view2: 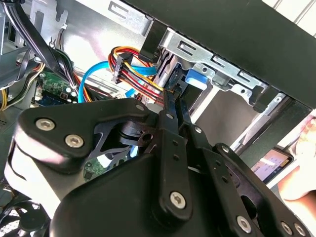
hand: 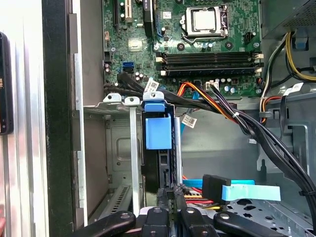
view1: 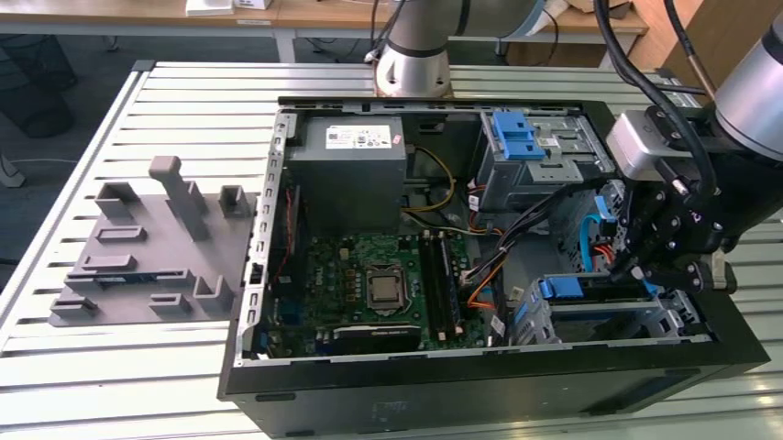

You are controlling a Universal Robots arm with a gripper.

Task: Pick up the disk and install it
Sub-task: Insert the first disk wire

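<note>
The disk (hand: pixel 158 131) stands on edge in the metal drive cage (hand: pixel 118 103) at the case's front corner, its blue carrier tab facing out. In the exterior view the disk (view1: pixel 563 289) shows as a blue piece in the cage (view1: pixel 667 321) on the exterior view's right. My gripper (view1: pixel 630 270) hangs right over it. In both wrist views the fingers lie pressed together, and the gripper (hand: pixel 169 193) meets the disk's near edge. The second wrist view has the gripper (view2: pixel 173 98) ending just short of the blue tab (view2: pixel 196 76). Nothing is clamped between the fingers.
The open black computer case (view1: pixel 490 385) lies on a slatted metal table (view1: pixel 135 367). Inside are a grey power supply (view1: pixel 355 156), a green motherboard (view1: pixel 367 284), a second blue carrier (view1: pixel 514 137) and bundles of cables (hand: pixel 232 116). A grey fixture plate (view1: pixel 147 247) lies beside the case. A person's hand (view2: pixel 301 163) is near.
</note>
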